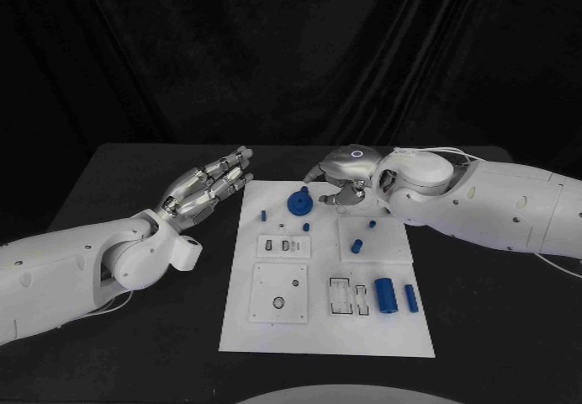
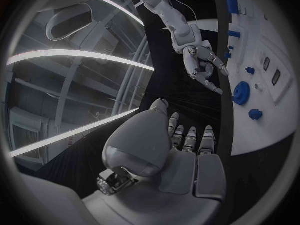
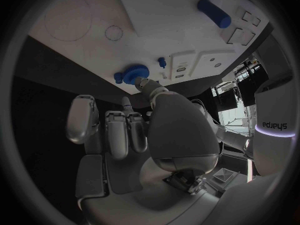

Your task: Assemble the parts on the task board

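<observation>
Nearest, two blue cylinders [image 1: 397, 295] lie lower right on the white plastic task board [image 1: 325, 337]. Left hand [image 1: 208, 188] spread, empty; right hand [image 1: 338, 178] touches the blue gear [image 1: 298, 203], its grip hidden.

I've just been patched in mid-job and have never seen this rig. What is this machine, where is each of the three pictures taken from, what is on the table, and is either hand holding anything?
It is a robot with two white arms, each ending in a silver many-fingered hand. One picture looks down from its head; the two round ones come from cameras at each wrist, behind that hand.

On the black table lies the white task board. On it are small blue parts: a blue toothed gear at the far end, two blue cylinders lying nearer the robot, and a few small blue pegs.

The left hand hovers beside the board, fingers extended, holding nothing. The right hand is at the gear with a fingertip by it; I cannot tell whether it grips it.
</observation>
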Controlling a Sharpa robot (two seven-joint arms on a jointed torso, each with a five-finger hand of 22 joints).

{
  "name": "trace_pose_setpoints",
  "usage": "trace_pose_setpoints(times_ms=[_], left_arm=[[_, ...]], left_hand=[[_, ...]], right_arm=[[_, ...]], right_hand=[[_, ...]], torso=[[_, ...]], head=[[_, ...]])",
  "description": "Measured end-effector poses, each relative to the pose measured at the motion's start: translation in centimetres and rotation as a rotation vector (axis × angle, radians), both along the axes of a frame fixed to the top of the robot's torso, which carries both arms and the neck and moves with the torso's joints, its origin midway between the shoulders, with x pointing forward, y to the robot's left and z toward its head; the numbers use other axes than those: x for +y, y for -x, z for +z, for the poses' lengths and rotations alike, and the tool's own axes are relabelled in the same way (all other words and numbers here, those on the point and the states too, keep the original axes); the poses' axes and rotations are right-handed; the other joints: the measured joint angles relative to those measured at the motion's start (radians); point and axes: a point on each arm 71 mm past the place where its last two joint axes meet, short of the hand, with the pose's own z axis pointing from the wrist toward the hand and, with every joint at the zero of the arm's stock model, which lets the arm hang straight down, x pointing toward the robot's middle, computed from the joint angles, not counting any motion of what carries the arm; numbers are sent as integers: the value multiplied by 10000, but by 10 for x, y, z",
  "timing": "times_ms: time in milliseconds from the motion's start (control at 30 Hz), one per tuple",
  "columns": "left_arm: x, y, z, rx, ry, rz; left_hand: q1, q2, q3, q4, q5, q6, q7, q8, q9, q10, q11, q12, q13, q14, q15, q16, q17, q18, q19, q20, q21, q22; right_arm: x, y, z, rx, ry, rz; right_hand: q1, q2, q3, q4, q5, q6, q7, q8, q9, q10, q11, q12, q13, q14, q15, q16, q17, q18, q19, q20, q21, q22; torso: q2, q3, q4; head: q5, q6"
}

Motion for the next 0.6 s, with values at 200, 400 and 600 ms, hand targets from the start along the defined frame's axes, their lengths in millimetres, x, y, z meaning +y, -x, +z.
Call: trace_pose_setpoints(times_ms=[200, 400, 600], left_arm=[[-1, -1, 0, 0, 4, -26], [-1, -1, 0, 3, 2, -30], [-2, -1, 0, 6, 8, -52]], left_hand=[[39, -39, 28, -28, 0, 0, 0, 0, 0, 0, 0, 0, 0, 0, 0, 0, 0, 0, 11, 11, 0, 0], [39, -39, 27, -28, 0, 0, 0, 0, 0, 0, 0, 0, 0, 0, 0, 0, 0, 0, 11, 11, 0, 0], [39, -39, 27, -27, 0, 0, 0, 0, 1, 0, 0, 0, 0, 0, 0, 0, 0, 0, 11, 11, 0, -1]], right_arm=[[-1, -1, -1, 108, 128, -50], [0, -4, -3, 273, 336, -103], [4, -7, -10, 476, 530, -153]], right_hand=[[98, 98, 183, -183, 351, -1270, -78, -128, -304, 26, -47, 0, 0, 8, -62, 0, 0, 0, -29, -29, -83, -1], [110, 109, 251, -251, 419, -2128, -151, -205, -495, 36, -109, 0, -1, -12, -82, -46, 0, -1, -57, -58, -165, -1], [119, 118, 305, -360, 438, -2285, -251, -217, -555, 38, -181, 0, -1, 9, -131, -116, 0, -3, -126, -126, -336, -1]], torso=[[-3, -12, -11], [0, -17, -21], [26, -6, -3]], head=[[13, 9], [28, 4], [-4, 11]])
